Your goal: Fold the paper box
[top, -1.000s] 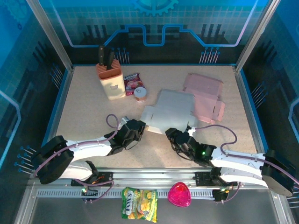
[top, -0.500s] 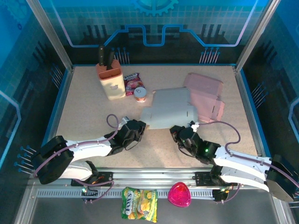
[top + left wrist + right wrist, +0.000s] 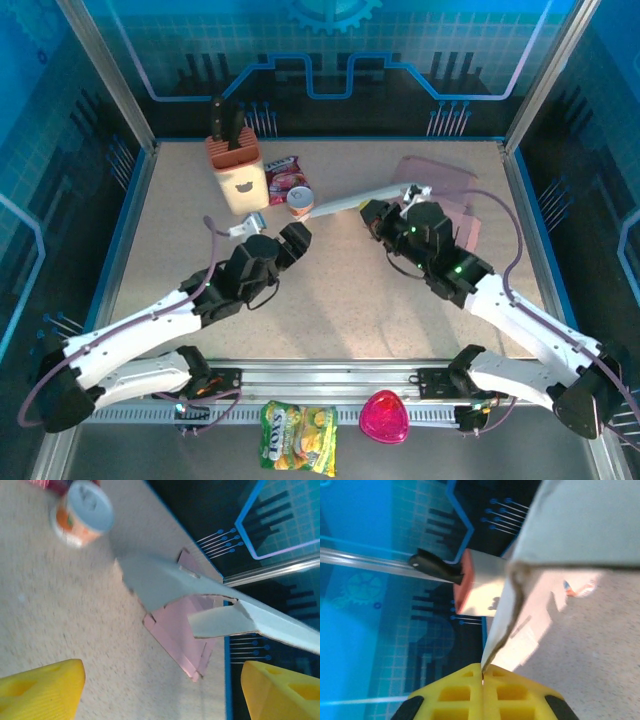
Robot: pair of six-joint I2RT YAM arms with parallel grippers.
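Paper box (image 3: 155,577), a flat grey sheet, hangs tilted above the table (image 3: 330,300) at mid-rear, its low end near the small tub (image 3: 300,203). Your right gripper (image 3: 482,671) is pinched tight on the sheet's edge, with the arm stretched forward and inward. Your left gripper (image 3: 275,232) holds nothing, its jaws spread, just left of the sheet with the arm reaching diagonally forward. A pink sheet (image 3: 447,175) lies behind.
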